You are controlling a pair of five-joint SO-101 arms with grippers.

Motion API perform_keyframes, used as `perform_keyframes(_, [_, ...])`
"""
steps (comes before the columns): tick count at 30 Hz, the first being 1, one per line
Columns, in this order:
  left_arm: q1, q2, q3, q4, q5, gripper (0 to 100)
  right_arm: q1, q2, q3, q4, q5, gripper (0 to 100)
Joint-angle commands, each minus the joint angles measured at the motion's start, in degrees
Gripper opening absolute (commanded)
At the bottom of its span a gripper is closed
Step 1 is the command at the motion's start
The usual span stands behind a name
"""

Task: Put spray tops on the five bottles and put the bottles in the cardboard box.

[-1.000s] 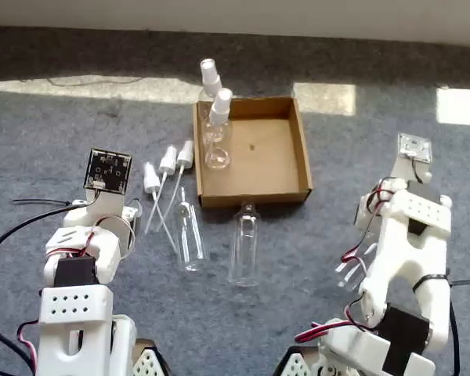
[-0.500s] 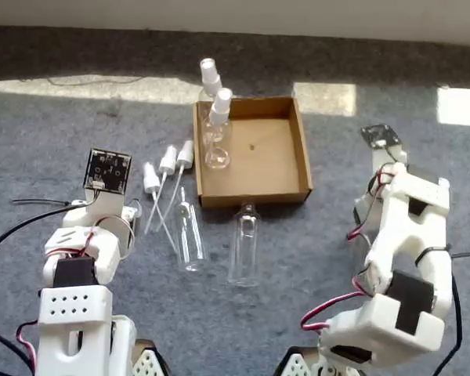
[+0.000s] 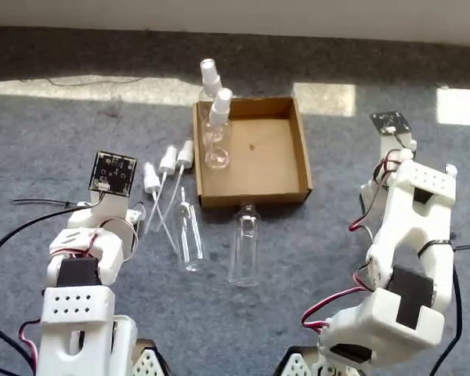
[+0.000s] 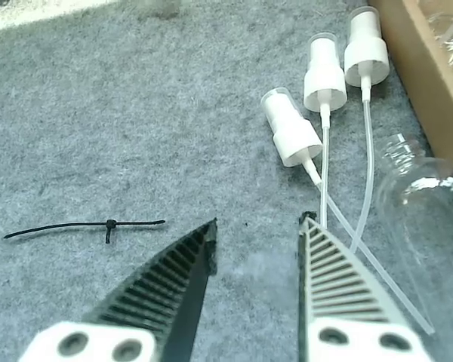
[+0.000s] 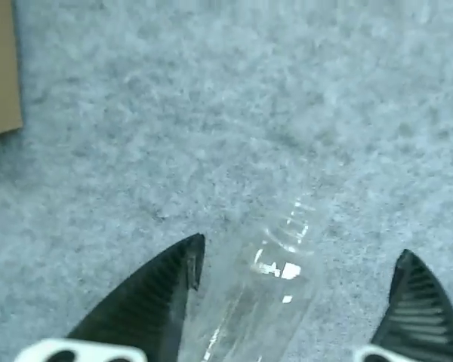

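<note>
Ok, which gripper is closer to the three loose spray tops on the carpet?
Left. The left gripper sits just short of the spray tops, its open fingers beside their tubes. The right gripper is across the cardboard box from them, over a clear bottle.

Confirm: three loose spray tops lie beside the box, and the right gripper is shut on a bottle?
Not shut: the right wrist view shows the right gripper open, straddling the bottle on the carpet. The three spray tops do lie beside the box.
</note>
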Motion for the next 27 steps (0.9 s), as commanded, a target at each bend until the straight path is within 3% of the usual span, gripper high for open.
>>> perform_keyframes(1, [1.3,-0.7,-0.2,-1.0,-0.2,17,-0.3,-0.7,-3.0,4.3,-7.6,33.9])
perform_keyframes(4, [1.4,-0.7,-0.2,-1.0,-0.2,17,0.5,-0.5,-2.9,5.5,-16.4,33.9])
perform_keyframes(7, [1.4,-0.7,-0.2,-0.8,-0.2,17,1.4,-0.4,-2.8,1.1,-19.5,33.9])
perform_keyframes(15, [1.4,-0.8,-0.2,-0.8,-0.2,17,1.5,0.0,-2.5,-1.1,-19.4,33.9])
perform_keyframes(27, [1.4,-0.7,-0.2,-0.9,-0.2,17,3.0,13.2,-5.9,-2.9,-19.3,33.8])
